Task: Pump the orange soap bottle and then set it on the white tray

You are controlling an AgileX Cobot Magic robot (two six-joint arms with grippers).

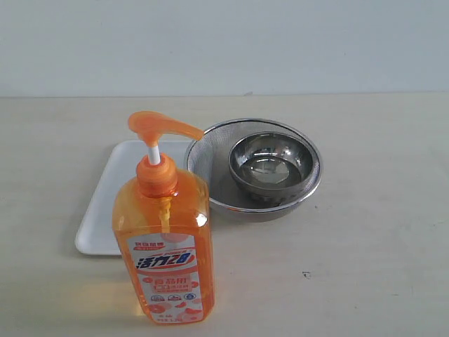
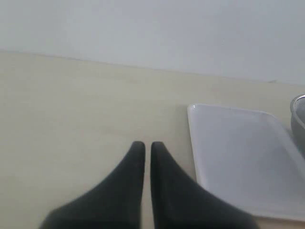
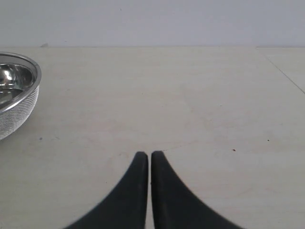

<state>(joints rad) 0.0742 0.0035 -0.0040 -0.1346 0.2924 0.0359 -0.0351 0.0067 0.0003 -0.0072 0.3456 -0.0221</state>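
— Pale beige tabletop point(image 1: 379, 232) under a plain whitish wall point(image 1: 224, 42), and we start at the left gripper point(image 2: 144, 144): two black tapered fingers point(image 2: 128, 181) pinched together, only a hairline slit, nothing between them.
— Same story at the right gripper point(image 3: 145, 153), black tips closed on nothing, bare tabletop ahead.
— Moving out from the left one, there's the tray point(image 2: 238, 157) close by: white, smooth, shallow, with rounded corners and a low rim.
— And off the right one, the strainer point(image 3: 16, 102), fine metal mesh under a shiny rim, well apart from the tips.
— Wide shot now: the bottle point(image 1: 165, 232) stands upright on the tabletop, nearer the camera than the tray, not on it. Translucent orange, flat-sided, orange pump on a white stem, spout pointing toward the strainer.
— Count them: one bottle, one tray, one strainer, one polished steel bowl point(image 1: 270, 165) sitting inside that strainer, two grippers.
— The strainer's crowding the tray's right edge; touching or not, can't tell.
— Open tabletop runs left of the tray, right of the strainer, and behind both up to the wall.
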